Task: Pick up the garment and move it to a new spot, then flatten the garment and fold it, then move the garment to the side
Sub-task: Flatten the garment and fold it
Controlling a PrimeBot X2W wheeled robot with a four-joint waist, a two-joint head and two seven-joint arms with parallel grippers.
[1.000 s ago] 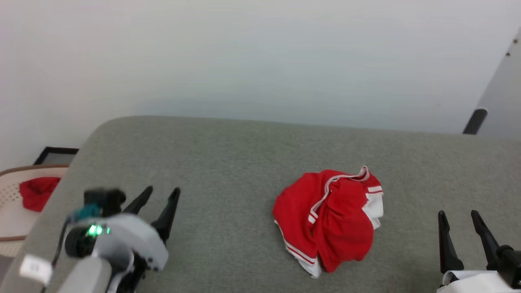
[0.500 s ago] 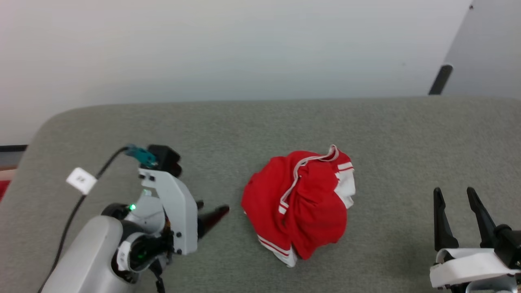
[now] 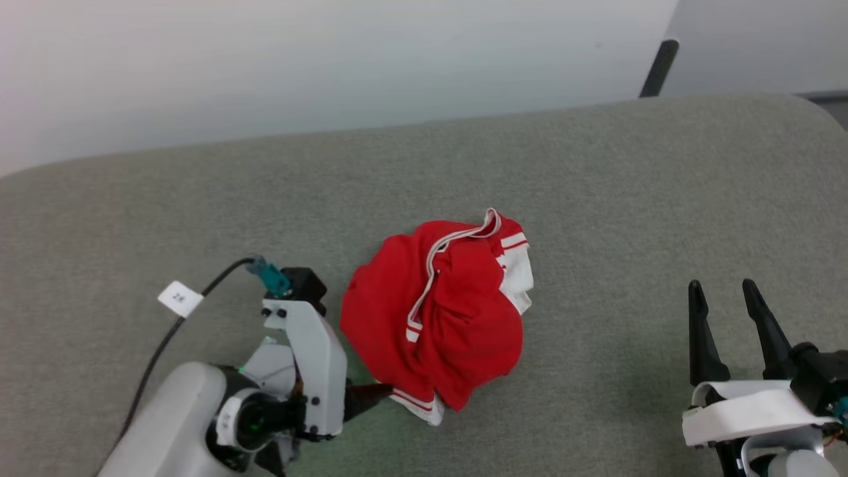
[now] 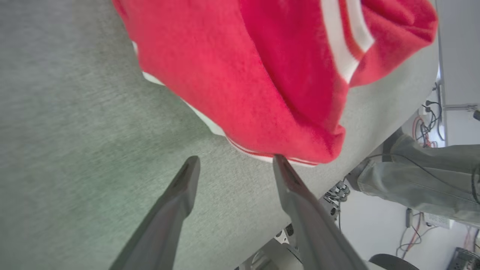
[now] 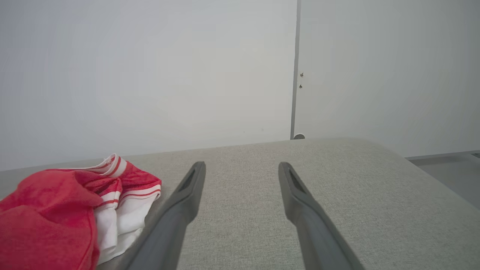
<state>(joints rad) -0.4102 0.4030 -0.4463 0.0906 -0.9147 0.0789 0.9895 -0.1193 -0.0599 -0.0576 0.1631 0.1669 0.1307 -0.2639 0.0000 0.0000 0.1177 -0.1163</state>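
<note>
The garment [image 3: 437,318], mostly red with white edges and striped trim, lies crumpled in a loose heap near the middle of the grey worktop [image 3: 596,199], not yet lifted, flattened or folded. I judge that the first step, the pick-up, is in hand and is only at the approach. The left jaws stand open and empty at the heap's 7 o'clock edge in the head view. In the left wrist view one finger [image 4: 288,176] has its tip right at the white-and-red striped hem. The other finger [image 4: 185,180] rests over bare worktop toward 9 o'clock of it, and no cloth lies between them. The right jaws, at about 4 o'clock of the garment in the head view, are likewise spread wide and hold nothing. They are well apart from the cloth, with their fingers [image 5: 187,202] pointing across bare worktop toward the far wall. The next move probably calls for the left arm to push on toward 1 o'clock, so that the hem and a fold of red cloth come between its fingers. It would then close firmly and lift. Because the heap is bunched, the grip may take several layers at once, or only the thin hem, which could slip. A deeper bite into the fold looks the safer choice before carrying the garment to its new spot.
</note>
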